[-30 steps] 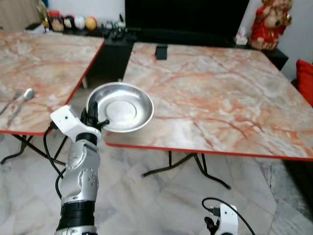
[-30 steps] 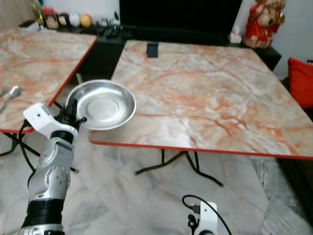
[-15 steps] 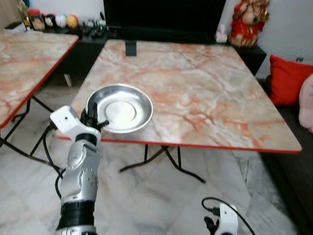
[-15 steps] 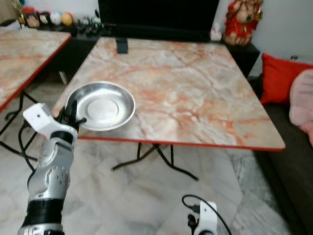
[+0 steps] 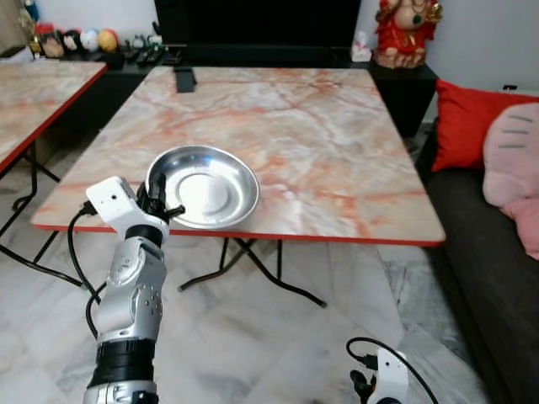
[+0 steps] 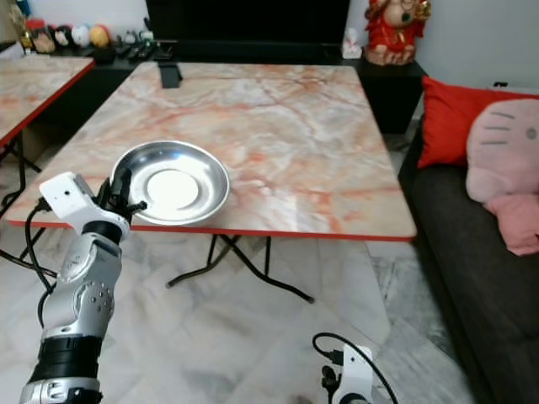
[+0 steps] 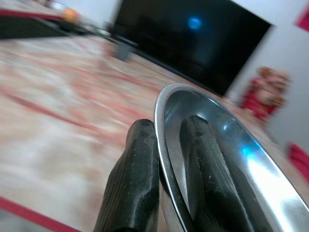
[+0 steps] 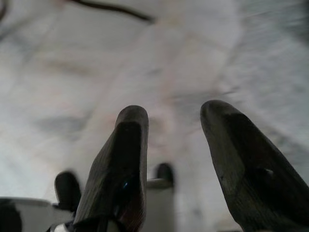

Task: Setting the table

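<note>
1. The task looks to be at an early stage. The left gripper (image 7: pixel 166 193) is clenched on the rim of the metal bowl (image 5: pixel 204 185), with one black finger inside the bowl and one outside.

2. The bowl is carried above the near edge of the marble table (image 5: pixel 328 126), a little left of its middle. I cannot tell for sure if its bottom touches the table top; to my judgement it is not yet set down, because the gripper grasps it.

3. The right gripper (image 8: pixel 174 164) hangs idle low near the floor (image 5: pixel 278 337), and its two fingers are apart with nothing between them.

4. What is done, as far as one can see: one bowl is brought to the table. What is left: to put the bowl down at its place, let it go, and probably bring more dishes, because the table top carries only a small dark object (image 5: pixel 184 80) at its far edge.

5. Count: one metal bowl; two marble tables, the second table (image 5: pixel 38 88) at the left; one red cushion (image 5: pixel 467 114) and one pink plush cushion (image 5: pixel 514 168) on the sofa at the right; one red figurine (image 5: pixel 405 32) behind the table.
</note>
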